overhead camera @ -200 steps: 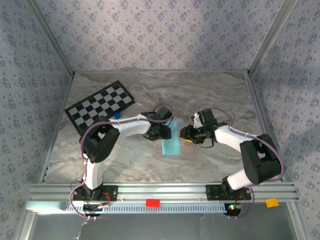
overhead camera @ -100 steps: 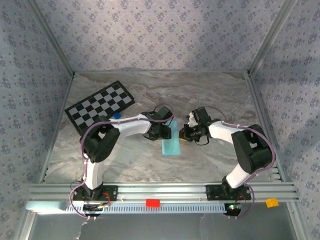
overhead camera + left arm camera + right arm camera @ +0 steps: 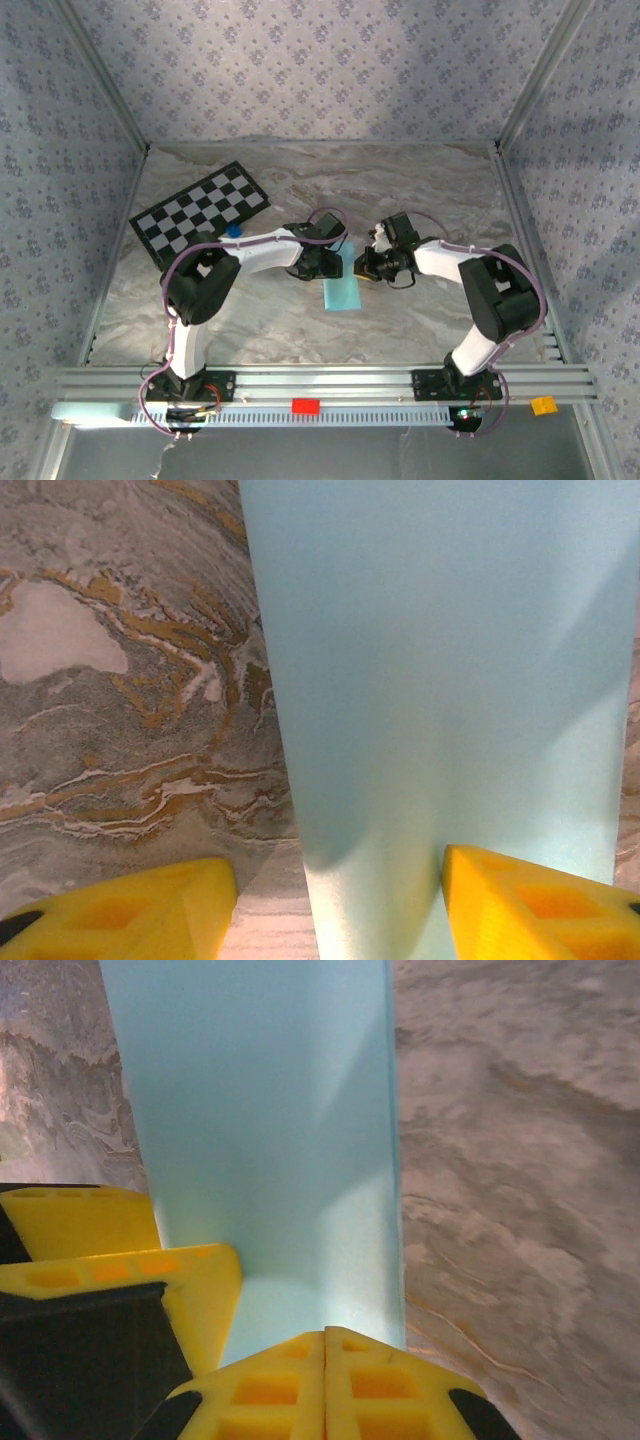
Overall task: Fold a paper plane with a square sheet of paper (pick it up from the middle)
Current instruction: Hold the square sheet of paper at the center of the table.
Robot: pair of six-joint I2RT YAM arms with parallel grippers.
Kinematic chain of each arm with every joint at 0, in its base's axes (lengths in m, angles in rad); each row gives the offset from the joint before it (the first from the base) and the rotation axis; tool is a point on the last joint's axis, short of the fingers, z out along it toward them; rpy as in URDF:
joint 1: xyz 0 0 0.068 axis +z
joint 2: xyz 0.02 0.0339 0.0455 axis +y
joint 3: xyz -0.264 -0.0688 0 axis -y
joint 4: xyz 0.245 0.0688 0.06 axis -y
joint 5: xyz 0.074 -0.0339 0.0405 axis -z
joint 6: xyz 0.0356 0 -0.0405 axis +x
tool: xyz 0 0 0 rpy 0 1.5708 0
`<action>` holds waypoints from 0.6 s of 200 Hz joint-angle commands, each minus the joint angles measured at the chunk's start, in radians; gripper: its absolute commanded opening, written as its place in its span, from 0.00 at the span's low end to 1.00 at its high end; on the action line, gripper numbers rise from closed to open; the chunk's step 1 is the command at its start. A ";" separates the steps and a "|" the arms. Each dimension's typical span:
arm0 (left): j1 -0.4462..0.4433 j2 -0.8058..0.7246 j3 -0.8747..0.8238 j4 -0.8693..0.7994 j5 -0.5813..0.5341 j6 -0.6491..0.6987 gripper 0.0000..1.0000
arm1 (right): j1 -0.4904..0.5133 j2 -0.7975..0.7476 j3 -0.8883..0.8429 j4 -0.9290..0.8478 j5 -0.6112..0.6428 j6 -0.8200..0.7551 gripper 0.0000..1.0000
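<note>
Sliding left, my right gripper (image 3: 366, 268) has shut at the right edge of the folded blue paper (image 3: 341, 290), which runs toward me; my left gripper (image 3: 322, 267) straddles it, open.

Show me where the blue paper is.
Overhead view: the blue paper lies mid-table, between the left end effector and the right end effector.

No text, label, brand, number or sign could be read anywhere in these views.
</note>
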 commanded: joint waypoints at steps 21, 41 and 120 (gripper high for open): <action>-0.016 0.118 -0.029 0.099 0.063 0.010 0.59 | 0.022 0.062 0.054 0.013 -0.032 0.006 0.04; -0.015 0.118 -0.031 0.101 0.063 0.010 0.59 | 0.030 0.078 0.067 0.014 -0.032 0.003 0.04; -0.017 0.114 -0.030 0.108 0.065 0.007 0.59 | 0.032 0.133 0.026 -0.094 0.118 -0.069 0.03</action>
